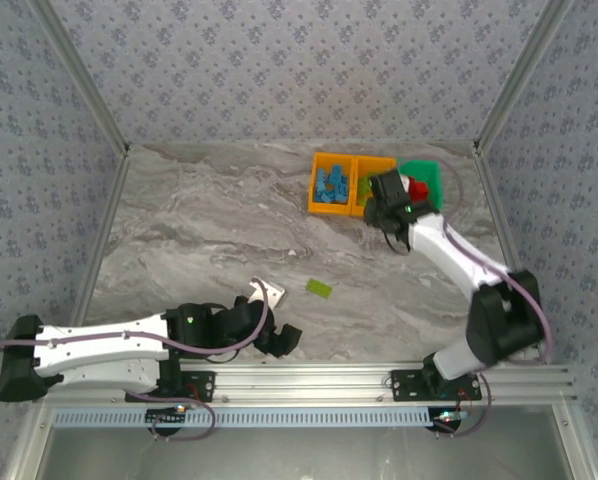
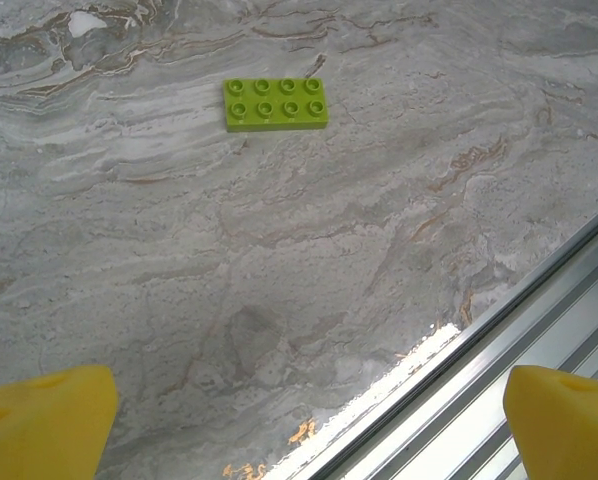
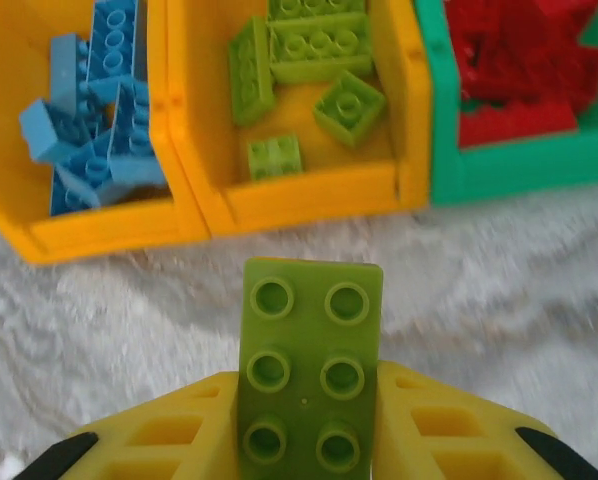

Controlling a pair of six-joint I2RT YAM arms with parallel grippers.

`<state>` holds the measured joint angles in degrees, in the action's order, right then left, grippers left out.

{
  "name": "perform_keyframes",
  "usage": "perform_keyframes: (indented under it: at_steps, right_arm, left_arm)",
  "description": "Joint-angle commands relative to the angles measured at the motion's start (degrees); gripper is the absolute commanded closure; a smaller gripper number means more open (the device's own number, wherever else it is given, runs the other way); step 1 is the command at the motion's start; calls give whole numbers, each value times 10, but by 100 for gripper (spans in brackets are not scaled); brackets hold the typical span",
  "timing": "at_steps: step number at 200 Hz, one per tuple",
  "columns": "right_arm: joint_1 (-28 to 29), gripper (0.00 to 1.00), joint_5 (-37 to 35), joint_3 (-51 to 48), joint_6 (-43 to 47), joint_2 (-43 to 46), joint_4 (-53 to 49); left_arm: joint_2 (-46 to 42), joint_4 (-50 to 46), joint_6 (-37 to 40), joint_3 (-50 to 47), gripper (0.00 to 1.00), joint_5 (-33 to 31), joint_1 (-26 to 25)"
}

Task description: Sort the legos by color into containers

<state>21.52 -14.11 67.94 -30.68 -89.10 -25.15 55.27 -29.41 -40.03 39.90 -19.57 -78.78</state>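
Lime lego between right jaws

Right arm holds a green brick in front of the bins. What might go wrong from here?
1. The right fingers clamp only the near half of the held lime brick; its free end could pivot or slip.
2. The middle orange bin sits tight between the blue-filled bin and the green bin, so an off-line release may hit a rim or the wrong color.
3. A loose lime brick on the table could be left unsorted.
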Motion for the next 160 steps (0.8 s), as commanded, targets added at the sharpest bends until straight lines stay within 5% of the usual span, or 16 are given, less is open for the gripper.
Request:
perform_keyframes:
  at_steps: [1,18,36,63,106,160]
  right_arm:
    - [-31,66,12,106,72,-106,7]
    - [-48,59,8,210,87,-199,-30]
    - [-62,39,2,316,89,-277,-89]
    - [-65,28,-3,359,93,-289,-144]
    - [-35,25,30,164,64,-107,-104]
    - [155,17,23,-104,115,123,-55]
  left_arm:
    - [10,13,-42,-1,1,-18,-5]
    - [19,5,-84,3,1,-37,-5]
    - [23,7,-110,1,1,-44,-4]
    - [21,10,-113,-5,1,-52,-5]
    - [22,6,-98,-6,1,-85,-5]
    - [19,-45,-66,2,2,-109,-3]
